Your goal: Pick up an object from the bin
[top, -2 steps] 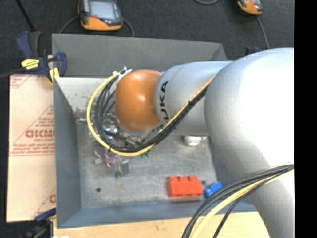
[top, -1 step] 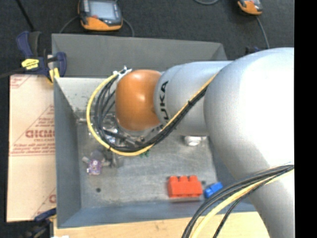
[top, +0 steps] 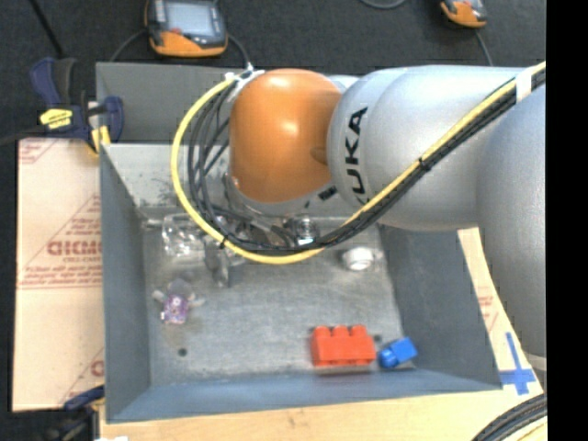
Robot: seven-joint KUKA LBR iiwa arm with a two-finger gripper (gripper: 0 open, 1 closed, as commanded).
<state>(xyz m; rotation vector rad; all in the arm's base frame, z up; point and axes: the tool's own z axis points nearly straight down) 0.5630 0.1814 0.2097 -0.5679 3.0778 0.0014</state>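
Gripper [top: 220,266] is seen low over the bin [top: 124,274] floor, beneath the orange wrist cover [top: 280,136]; whether it is open or closed cannot be told.

A clear, glassy thing [top: 179,237] lies just beside the gripper at its ten o'clock and is judged the likeliest pick, being nearest. A small purple thing [top: 175,309] lies at seven o'clock and a white thing [top: 358,258] at three. A red brick [top: 343,345] and a blue piece [top: 397,353] lie side by side, well apart at five.

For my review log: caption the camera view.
Hand beside clear plastic piece, left in bin; red brick, blue block near front.
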